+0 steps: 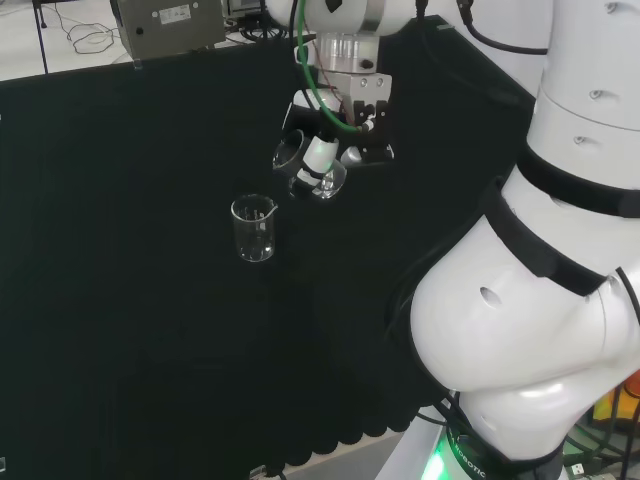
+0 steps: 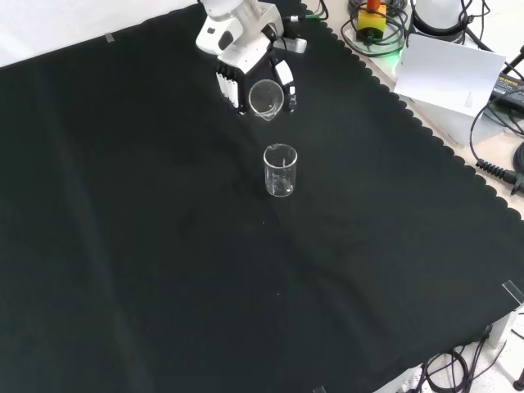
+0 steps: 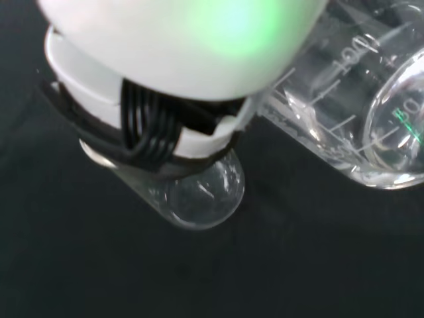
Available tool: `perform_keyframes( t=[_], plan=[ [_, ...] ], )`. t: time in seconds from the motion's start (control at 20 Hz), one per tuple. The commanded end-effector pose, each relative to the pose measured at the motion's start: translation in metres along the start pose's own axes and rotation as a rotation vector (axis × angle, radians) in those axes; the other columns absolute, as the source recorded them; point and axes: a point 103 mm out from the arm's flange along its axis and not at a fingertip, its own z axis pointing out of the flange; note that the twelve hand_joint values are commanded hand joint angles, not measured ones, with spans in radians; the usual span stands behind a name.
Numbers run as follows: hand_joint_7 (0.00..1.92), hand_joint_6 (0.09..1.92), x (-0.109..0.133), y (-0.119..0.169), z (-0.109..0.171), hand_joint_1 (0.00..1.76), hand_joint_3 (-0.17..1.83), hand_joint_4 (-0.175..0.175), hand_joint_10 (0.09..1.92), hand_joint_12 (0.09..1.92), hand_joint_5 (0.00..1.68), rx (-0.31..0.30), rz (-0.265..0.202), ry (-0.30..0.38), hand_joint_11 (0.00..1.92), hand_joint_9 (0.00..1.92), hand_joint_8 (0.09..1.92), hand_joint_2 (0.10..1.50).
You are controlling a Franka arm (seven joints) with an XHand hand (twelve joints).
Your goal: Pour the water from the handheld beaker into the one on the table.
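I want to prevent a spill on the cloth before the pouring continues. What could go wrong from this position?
1. The clear glass beaker held tilted in the black and white hand has its spout short of the upright clear glass beaker on the cloth; in the front view a gap separates them, so water may land on the black cloth.
2. The standing beaker has a wide mouth and looks light; touching it might tip it.

We list a handheld beaker [image 2: 266,98]: clear glass, tipped well over on its side above the cloth, its round mouth facing the front view, printed graduations along its wall.

We list a table beaker [image 2: 279,170]: clear glass, upright on the black cloth, just nearer than the handheld beaker in the front view, apart from it.
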Motion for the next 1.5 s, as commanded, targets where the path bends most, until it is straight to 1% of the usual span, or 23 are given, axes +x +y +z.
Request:
perform_keyframes(
  t=[0.05, 0.3, 0.75, 1.0, 1.2, 1.5],
  plan=[
    [1.30, 0.76, 0.009, 0.002, 0.008, 1.32, 0.82, -0.175, 0.79, 0.73, 1.25, 0.071, 0.017, -0.064, 1.21, 1.53, 0.73, 0.57],
    [1.30, 0.78, 0.015, 0.005, 0.010, 1.32, 0.83, -0.175, 0.78, 0.76, 1.24, 0.102, 0.039, -0.146, 1.21, 1.53, 0.75, 0.56],
    [1.29, 0.79, 0.020, 0.011, 0.016, 1.32, 0.83, -0.175, 0.79, 0.76, 1.24, 0.157, 0.073, -0.200, 1.20, 1.53, 0.76, 0.56],
    [1.29, 0.79, 0.017, 0.015, 0.016, 1.32, 0.83, -0.175, 0.79, 0.76, 1.23, 0.191, 0.093, -0.227, 1.20, 1.53, 0.77, 0.57],
    [1.28, 0.80, 0.019, 0.017, 0.015, 1.32, 0.83, -0.175, 0.79, 0.77, 1.23, 0.213, 0.096, -0.251, 1.20, 1.53, 0.77, 0.57],
    [1.28, 0.81, 0.025, 0.020, 0.009, 1.32, 0.83, -0.175, 0.80, 0.77, 1.22, 0.233, 0.099, -0.307, 1.20, 1.53, 0.78, 0.57]
  ],
)
